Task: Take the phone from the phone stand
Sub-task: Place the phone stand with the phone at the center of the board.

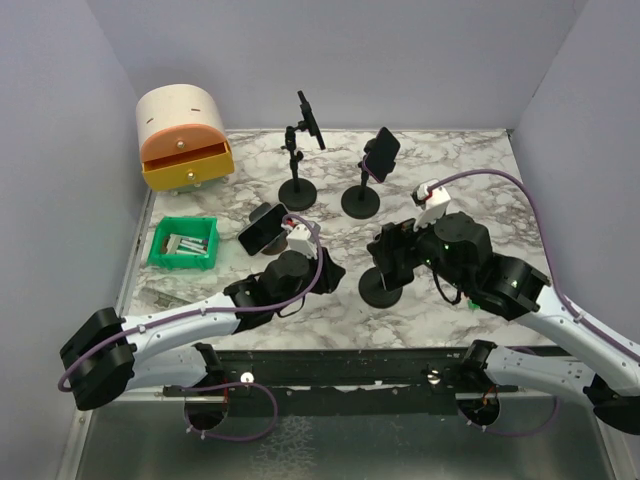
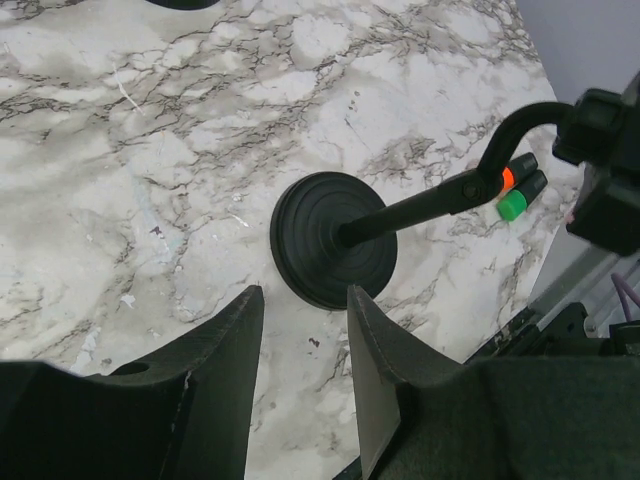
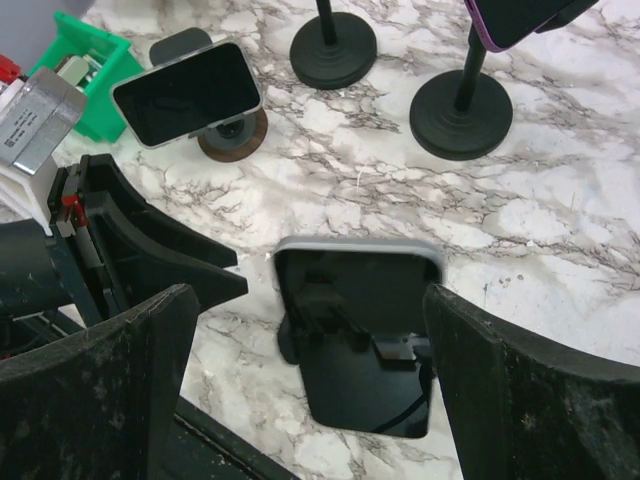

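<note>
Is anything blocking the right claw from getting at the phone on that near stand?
Nothing visible does. The right gripper is open with a finger on each side of the phone, and only empty gaps lie between.

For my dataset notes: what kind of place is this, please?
Probably a lab robot test cell: two arms bolted at a marble-pattern table, plain walls on three sides, props like phone stands and a bin.
</note>
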Robot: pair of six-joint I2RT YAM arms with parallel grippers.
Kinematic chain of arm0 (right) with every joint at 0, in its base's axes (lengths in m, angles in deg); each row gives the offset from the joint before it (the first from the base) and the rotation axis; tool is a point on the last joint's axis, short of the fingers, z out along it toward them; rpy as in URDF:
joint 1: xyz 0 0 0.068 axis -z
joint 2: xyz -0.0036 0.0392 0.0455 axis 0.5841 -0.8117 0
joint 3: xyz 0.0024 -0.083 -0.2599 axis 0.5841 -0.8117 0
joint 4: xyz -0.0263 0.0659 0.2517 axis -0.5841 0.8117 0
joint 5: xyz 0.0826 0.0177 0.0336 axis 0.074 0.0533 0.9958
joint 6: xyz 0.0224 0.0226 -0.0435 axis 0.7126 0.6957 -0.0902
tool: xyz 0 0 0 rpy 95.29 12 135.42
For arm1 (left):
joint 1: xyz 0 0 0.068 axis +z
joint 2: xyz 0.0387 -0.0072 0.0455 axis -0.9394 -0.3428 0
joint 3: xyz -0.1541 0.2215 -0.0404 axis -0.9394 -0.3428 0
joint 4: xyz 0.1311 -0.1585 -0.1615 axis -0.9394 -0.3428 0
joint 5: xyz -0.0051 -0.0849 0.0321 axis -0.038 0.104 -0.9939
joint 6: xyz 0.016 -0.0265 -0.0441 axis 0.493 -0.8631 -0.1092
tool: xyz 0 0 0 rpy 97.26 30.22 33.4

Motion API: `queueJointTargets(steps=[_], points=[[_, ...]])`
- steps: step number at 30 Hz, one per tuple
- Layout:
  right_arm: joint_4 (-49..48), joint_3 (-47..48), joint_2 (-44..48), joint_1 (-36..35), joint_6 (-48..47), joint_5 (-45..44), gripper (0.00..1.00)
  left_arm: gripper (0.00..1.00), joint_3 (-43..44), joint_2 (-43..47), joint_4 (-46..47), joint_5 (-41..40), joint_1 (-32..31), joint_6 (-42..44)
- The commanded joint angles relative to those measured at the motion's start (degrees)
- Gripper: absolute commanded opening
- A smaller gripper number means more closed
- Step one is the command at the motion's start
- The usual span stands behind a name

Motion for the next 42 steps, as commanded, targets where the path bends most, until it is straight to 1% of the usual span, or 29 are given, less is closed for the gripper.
queueJointTargets(steps=[1, 4, 8, 10, 11, 12, 14, 16, 18, 19, 22, 24, 26, 30, 35, 38, 42], points=[[3.5, 1.7, 2.6, 0.0, 2.9, -3.1, 1.00, 0.41, 2.4, 2.6, -4.5, -3.1, -0.2, 2.3], [4.5, 1.6, 4.7, 0.0, 6.8, -8.5, 1.00, 0.43, 3.1, 4.5, -7.0, -5.5, -0.2, 2.9], [8.3, 3.2, 5.1, 0.1, 7.3, -14.3, 1.00, 0.47, 3.1, 7.1, -8.3, -7.8, -0.1, 4.1], [9.6, 3.8, 5.1, 0.0, 6.2, -14.4, 1.00, 0.49, 2.8, 8.2, -8.3, -8.4, -0.1, 4.5], [10.2, 4.0, 5.0, 0.0, 4.8, -13.0, 1.00, 0.50, 2.6, 8.8, -8.3, -8.7, -0.1, 4.7], [10.6, 4.3, 4.8, 0.0, 2.8, -11.3, 1.00, 0.54, 2.4, 9.4, -8.2, -9.0, -0.1, 4.9], [11.3, 4.8, 3.8, 0.0, 0.4, -7.3, 1.00, 0.64, 1.9, 11.0, -8.0, -10.6, -0.1, 4.8], [11.9, 5.2, 2.3, 0.0, 0.5, -6.9, 1.00, 0.77, 2.0, 12.3, -8.7, -13.2, -0.1, 4.3], [12.9, 5.7, 0.6, 0.1, 1.6, -8.3, 1.00, 0.89, 2.2, 13.8, -8.9, -14.8, -0.1, 4.6], [13.5, 5.9, -0.2, 0.0, 2.0, -8.7, 1.00, 0.93, 2.4, 14.5, -8.9, -15.4, -0.1, 5.4], [13.7, 6.3, -1.2, 0.0, 2.1, -8.0, 1.00, 0.99, 3.5, 16.2, -9.8, -18.0, -0.1, 7.3], [14.0, 7.0, -1.8, 0.0, 2.2, -7.1, 1.00, 0.99, 4.1, 17.3, -12.1, -19.6, -0.1, 7.8], [14.2, 7.6, -2.5, 0.1, 2.1, -5.8, 1.00, 0.99, 3.9, 18.7, -11.9, -19.1, -0.1, 10.9], [14.8, 8.6, -3.8, 0.0, 2.1, -3.8, 1.00, 0.99, 2.2, 21.1, -7.8, -16.4, -0.1, 16.2], [14.3, 9.4, -5.4, 0.0, 1.4, -2.7, 1.00, 0.99, 2.7, 21.0, -8.3, -11.9, -0.1, 16.2], [15.1, 9.6, -6.7, 0.0, 2.8, -4.9, 1.00, 0.99, 1.9, 21.8, -8.5, -9.2, -0.1, 15.9], [13.0, 7.8, -6.4, 0.1, 3.3, -6.1, 0.99, 0.99, 1.1, 23.1, -7.6, -6.1, -0.2, 16.6]])
